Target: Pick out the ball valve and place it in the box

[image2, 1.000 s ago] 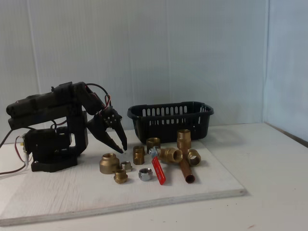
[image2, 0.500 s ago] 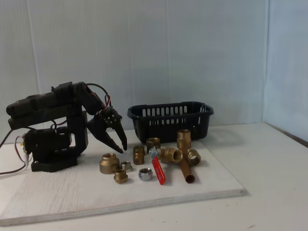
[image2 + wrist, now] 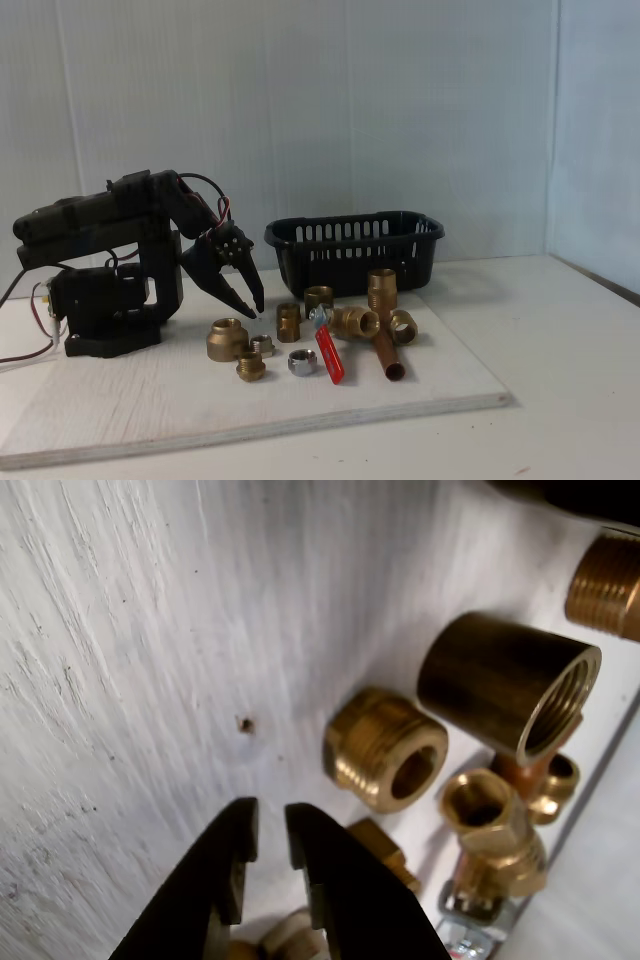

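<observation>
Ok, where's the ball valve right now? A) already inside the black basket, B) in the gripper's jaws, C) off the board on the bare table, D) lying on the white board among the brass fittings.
D: in the fixed view the ball valve lies on the white board among the fittings, in front of the box, apart from the gripper.

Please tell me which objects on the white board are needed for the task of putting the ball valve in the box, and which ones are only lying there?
Needed for the job:
- ball valve, red lever handle
- box, black slotted basket behind the fittings
- gripper, its jaws almost shut and holding nothing

Only lying there:
- copper pipe
- large brass fitting
- silver nut
- tall brass fitting
</observation>
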